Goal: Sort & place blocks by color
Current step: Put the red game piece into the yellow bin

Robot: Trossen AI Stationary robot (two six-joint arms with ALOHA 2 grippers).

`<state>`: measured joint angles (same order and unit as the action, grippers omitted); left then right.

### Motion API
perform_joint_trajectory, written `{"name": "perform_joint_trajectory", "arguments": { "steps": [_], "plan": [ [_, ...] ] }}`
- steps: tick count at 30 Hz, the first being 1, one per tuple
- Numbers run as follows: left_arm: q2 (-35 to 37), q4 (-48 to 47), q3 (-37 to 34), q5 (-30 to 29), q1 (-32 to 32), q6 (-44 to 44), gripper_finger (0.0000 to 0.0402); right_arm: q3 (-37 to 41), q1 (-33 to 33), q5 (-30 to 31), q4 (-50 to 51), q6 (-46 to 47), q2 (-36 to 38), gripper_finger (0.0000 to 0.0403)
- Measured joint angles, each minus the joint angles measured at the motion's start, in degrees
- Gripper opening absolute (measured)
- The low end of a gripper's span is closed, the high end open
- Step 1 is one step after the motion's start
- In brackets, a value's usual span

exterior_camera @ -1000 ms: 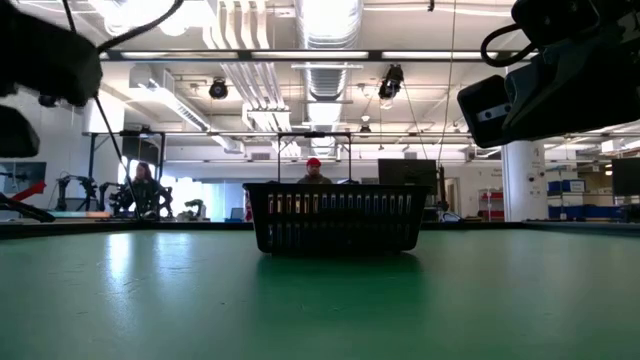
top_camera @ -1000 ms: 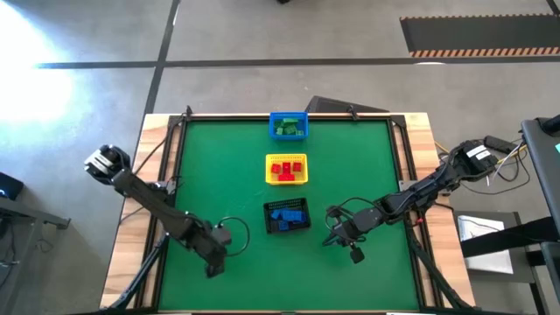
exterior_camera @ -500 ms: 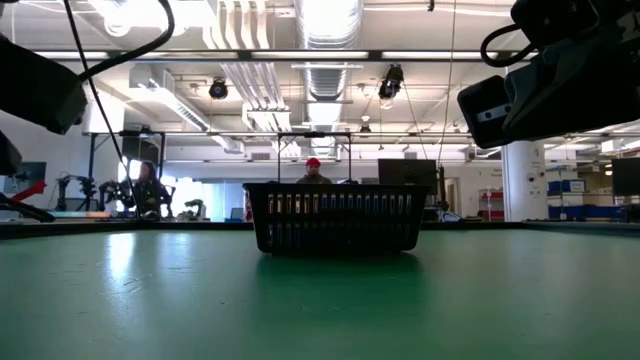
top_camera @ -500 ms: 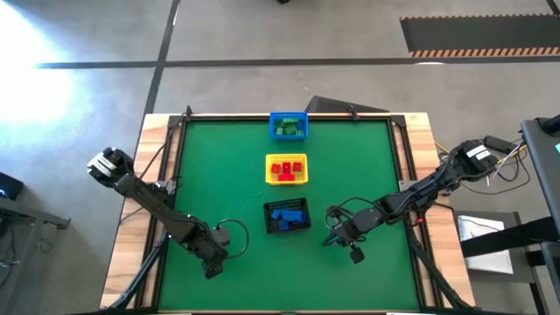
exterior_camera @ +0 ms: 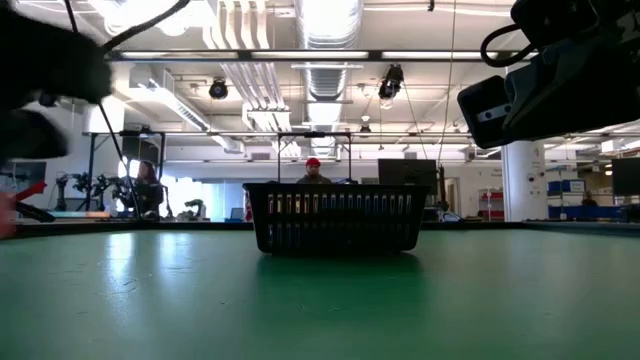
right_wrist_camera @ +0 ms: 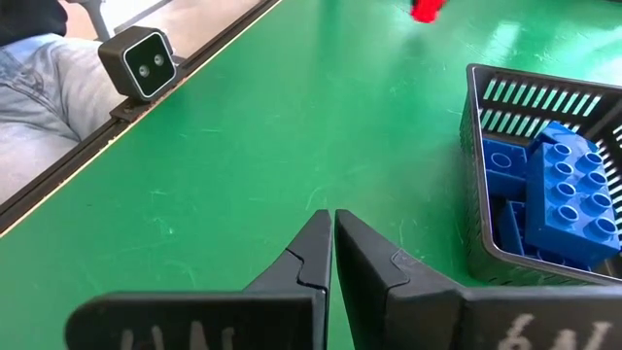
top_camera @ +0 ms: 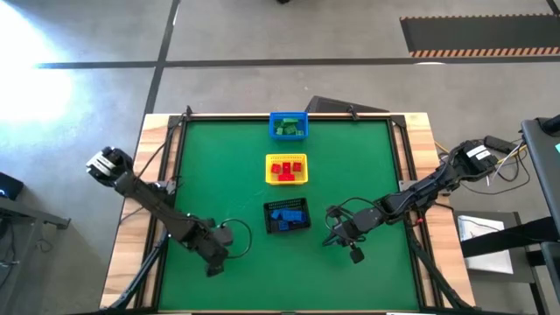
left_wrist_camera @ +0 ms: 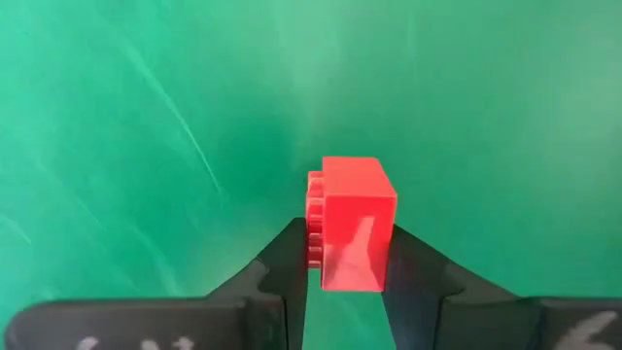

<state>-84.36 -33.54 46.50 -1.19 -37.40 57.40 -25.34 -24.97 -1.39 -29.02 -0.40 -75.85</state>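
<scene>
Red block [left_wrist_camera: 352,224] between left hand [left_wrist_camera: 345,255] fingers (studs sideways)

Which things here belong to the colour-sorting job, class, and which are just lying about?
Job: red block gripped between left gripper fingers; green blocks, red blocks, blue blocks; blue basket, yellow basket, black basket.
Lying about: small camera at table edge; idle right gripper, shut.
</scene>
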Motion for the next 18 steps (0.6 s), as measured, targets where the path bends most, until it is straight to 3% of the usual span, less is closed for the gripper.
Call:
{"name": "perform_joint_trajectory", "arguments": {
  "steps": [8,13,18],
  "plan": [
    [3.95,5.03,1.72,-23.21,9.70,-17.70,0.0081,-0.17,0.00,0.01,0.01,-0.02,0.00,0.0009],
    [3.50,22.58,1.18,-23.41,21.57,-36.55,0.0082,-0.22,0.00,0.02,-0.01,0.00,0.04,0.0009],
    [0.35,34.72,1.63,-16.75,34.38,-46.74,0.0083,-0.22,0.00,0.00,0.02,-0.03,0.04,0.0009]
  ]
}}
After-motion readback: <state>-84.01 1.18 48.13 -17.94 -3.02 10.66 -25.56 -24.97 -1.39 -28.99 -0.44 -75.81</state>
